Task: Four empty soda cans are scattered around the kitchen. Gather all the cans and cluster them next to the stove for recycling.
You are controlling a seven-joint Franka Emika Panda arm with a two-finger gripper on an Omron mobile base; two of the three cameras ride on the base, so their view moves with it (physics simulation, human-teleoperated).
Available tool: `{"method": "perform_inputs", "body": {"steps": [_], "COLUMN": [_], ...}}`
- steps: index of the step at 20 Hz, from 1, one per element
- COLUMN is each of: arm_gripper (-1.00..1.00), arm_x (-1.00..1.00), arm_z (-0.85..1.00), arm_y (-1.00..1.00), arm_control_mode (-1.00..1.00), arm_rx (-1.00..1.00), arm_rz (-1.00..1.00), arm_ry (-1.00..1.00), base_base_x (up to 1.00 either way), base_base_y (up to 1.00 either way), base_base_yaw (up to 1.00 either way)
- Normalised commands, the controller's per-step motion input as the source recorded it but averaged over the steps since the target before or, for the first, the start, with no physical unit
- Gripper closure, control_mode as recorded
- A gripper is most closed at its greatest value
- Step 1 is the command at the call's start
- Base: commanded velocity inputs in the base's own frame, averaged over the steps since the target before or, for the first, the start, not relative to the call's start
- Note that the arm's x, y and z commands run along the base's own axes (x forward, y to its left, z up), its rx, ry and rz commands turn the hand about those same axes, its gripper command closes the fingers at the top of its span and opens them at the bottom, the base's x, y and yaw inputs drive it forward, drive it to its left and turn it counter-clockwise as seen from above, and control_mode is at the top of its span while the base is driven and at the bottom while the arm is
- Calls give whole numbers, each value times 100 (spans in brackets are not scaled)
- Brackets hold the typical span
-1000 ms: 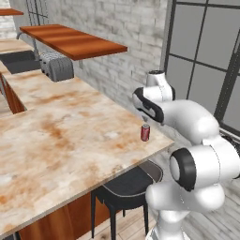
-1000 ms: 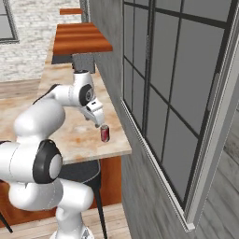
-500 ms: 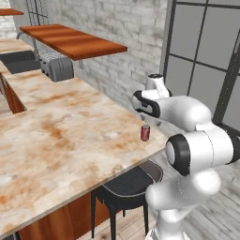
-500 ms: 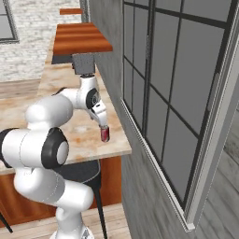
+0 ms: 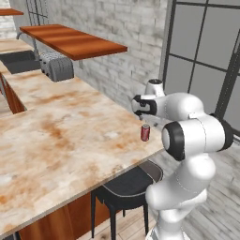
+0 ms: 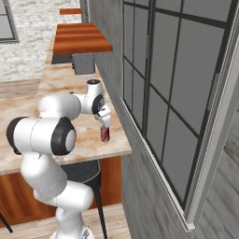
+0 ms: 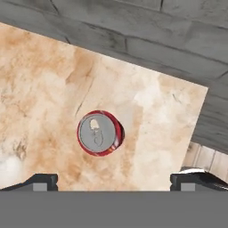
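One red soda can (image 7: pixel 99 133) sits almost centred under the gripper (image 7: pixel 114 180), whose two dark fingertips (image 7: pixel 41 181) stand spread as wide as they go, one to each side of the can's silvery top and clear of it. From the right base view the gripper (image 6: pixel 104 122) hangs just above the can (image 6: pixel 105 135), pointing down, with nothing held. I judge this to be the approach step for picking up this can: the next move calls for a straight descent until the fingers bracket the can's body, then a close, with perhaps a small shift so the can lies midway between the tips. The can (image 5: pixel 145 132) stands upright on the marbled counter (image 5: pixel 56 140), near its far corner, close to both the end edge and the side along the grey brick wall (image 5: pixel 103 33); a nudge outward could tip it off. Inward the counter top lies open for carrying. A black stool (image 5: pixel 126 185) stands below the overhang, and a toaster (image 5: pixel 57 68) sits well apart farther along, under a wooden shelf (image 5: pixel 75 42).
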Motion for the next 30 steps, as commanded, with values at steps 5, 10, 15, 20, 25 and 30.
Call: {"method": "perform_inputs", "body": {"steps": [5, 10, 15, 20, 25, 30], "arm_gripper": [-100, -100, -100, -100, -100, -100], "arm_x": [39, 25, 3, 6, 16, 9], "arm_z": [-14, -18, -24, -36, -43, -35], "arm_y": [-9, -2, 6, 1, 0, 0], "arm_control_mode": [-100, -100, -100, -100, -100, -100], "arm_rx": [3, 1, 0, 1, 1, 3], "arm_rz": [0, -3, -7, -7, -6, -5], "arm_ry": [-1, 0, 0, 0, 0, 0], "base_base_x": [0, 0, 0, 0, 0, 0], "base_base_y": [0, 0, 0, 0, 0, 0], "base_base_yaw": [0, 0, 0, 0, 0, 0]}}
